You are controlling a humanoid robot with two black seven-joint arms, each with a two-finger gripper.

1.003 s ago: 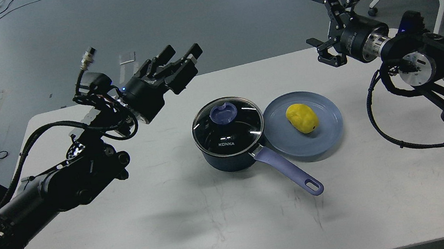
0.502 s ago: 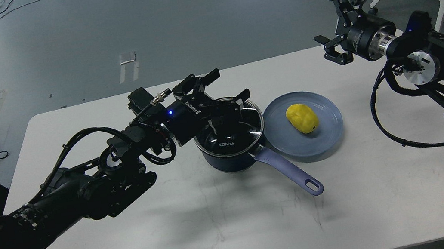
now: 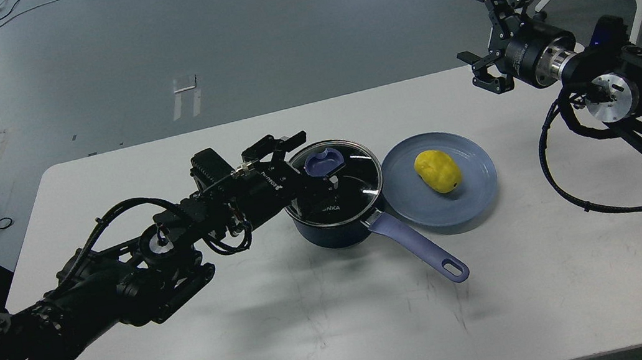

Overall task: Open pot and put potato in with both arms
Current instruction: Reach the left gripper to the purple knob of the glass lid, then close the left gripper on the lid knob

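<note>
Left gripper [image 3: 308, 158] seemingly around knob [image 3: 321, 161]

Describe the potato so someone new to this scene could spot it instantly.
Start at the white table, then find the flat grey-blue plate just right of the lidded pot. The potato lies on that plate: a lumpy, oval, bright yellow lump with a small dark spot, the only yellow thing in view.
</note>
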